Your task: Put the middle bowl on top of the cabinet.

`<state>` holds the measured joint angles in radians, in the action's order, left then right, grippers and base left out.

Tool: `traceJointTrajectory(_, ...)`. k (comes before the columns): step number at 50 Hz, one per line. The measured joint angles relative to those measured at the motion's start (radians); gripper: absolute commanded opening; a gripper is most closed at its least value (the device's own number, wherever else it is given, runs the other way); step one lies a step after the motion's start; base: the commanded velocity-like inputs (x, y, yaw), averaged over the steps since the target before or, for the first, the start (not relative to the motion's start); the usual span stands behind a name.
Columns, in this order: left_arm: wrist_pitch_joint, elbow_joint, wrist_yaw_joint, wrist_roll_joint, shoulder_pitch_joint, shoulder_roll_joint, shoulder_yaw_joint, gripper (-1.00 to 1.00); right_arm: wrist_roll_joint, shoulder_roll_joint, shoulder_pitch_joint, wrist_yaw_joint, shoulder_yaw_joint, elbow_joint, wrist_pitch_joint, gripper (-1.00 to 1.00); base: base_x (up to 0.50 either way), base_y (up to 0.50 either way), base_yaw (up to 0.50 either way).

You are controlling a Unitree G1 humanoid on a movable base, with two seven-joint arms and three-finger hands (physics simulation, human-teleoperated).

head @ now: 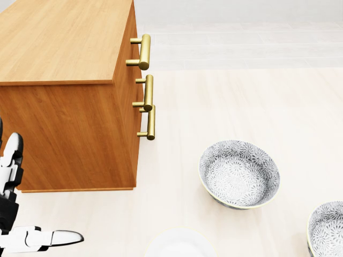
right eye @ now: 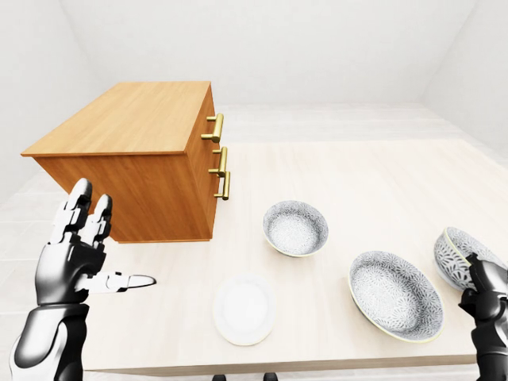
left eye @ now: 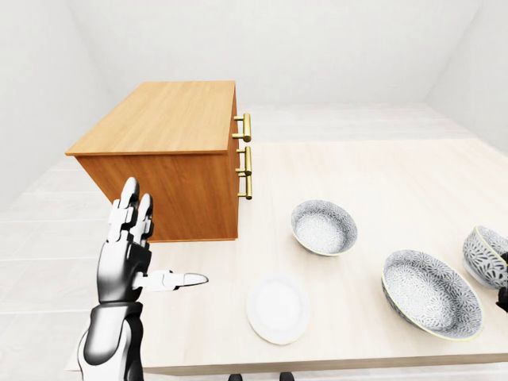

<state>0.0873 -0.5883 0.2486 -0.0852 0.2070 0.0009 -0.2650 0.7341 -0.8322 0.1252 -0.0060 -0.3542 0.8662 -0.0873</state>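
Surrounding the pale table (wood-grained) are white walls.

walls: plain white | floor: pale planks | table: light wood

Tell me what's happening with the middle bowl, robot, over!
Left hand open, empty. Right hand by rightmost bowl, grip unclear. Middle bowl on table, untouched.

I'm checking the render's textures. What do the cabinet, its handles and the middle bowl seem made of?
Cabinet: wood, going by the warm orange-brown grain; matte finish.
Handles: apparently brass-coloured metal, smooth with soft highlights.
Middle bowl: probably glazed ceramic, grey-and-white floral pattern with a pale rim.
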Motion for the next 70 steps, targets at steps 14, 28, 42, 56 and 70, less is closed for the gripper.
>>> traceJointTrajectory(14, 0.000, 0.018, 0.004, -0.008, -0.011, 0.005, -0.013, 1.00, 0.062, -0.001, -0.007, 0.103, -0.078, -0.153, 0.000, -1.00, 0.00, 0.00, 0.00)
traceJointTrajectory(28, 0.000, 0.029, 0.009, -0.017, -0.015, 0.007, -0.026, 1.00, 0.098, -0.005, 0.029, 0.200, -0.137, -0.307, 0.000, -1.00, 0.00, 0.00, 0.00)
traceJointTrajectory(42, 0.000, 0.031, 0.012, -0.017, -0.016, 0.011, -0.029, 1.00, 0.158, -0.009, 0.183, 0.305, -0.100, -0.502, 0.000, -1.00, 0.00, 0.00, 0.00)
traceJointTrajectory(56, 0.000, 0.022, 0.017, -0.001, -0.008, 0.011, -0.031, 1.00, 0.267, 0.009, 0.487, 0.425, 0.036, -0.571, 0.000, -1.00, 0.00, 0.00, 0.00)
traceJointTrajectory(70, 0.000, 0.012, 0.033, 0.013, 0.018, 0.001, -0.033, 1.00, 0.353, 0.078, 0.854, 0.447, 0.165, -0.409, 0.000, -1.00, 0.00, 0.00, 0.00)
